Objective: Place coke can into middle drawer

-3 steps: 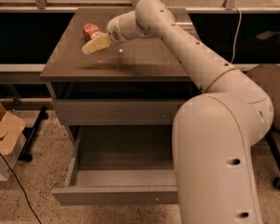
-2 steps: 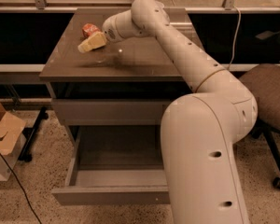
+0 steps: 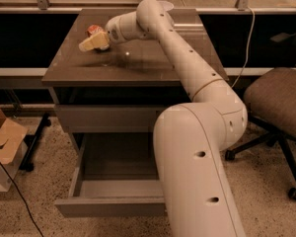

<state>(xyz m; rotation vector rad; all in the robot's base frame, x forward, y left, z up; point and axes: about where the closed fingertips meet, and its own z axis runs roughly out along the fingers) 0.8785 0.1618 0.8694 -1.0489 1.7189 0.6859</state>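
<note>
The coke can (image 3: 93, 29), red with silver ends, lies on the dark cabinet top (image 3: 138, 63) near its back left corner. My gripper (image 3: 90, 43) reaches across the top from the right and sits just in front of the can, low over the surface, partly covering its lower side. The middle drawer (image 3: 89, 187) is pulled out below the cabinet, its grey floor bare; my arm's base hides its right part. A closed flat drawer front (image 3: 108, 117) sits above it.
A white bowl (image 3: 164, 5) stands at the back edge of the cabinet top, behind my arm. An office chair (image 3: 276, 100) is at the right. A cardboard box (image 3: 2, 137) and a cable (image 3: 15, 191) lie on the floor at the left.
My gripper has moved a little to the left, closer to the can. The can and the drawer have not moved.
</note>
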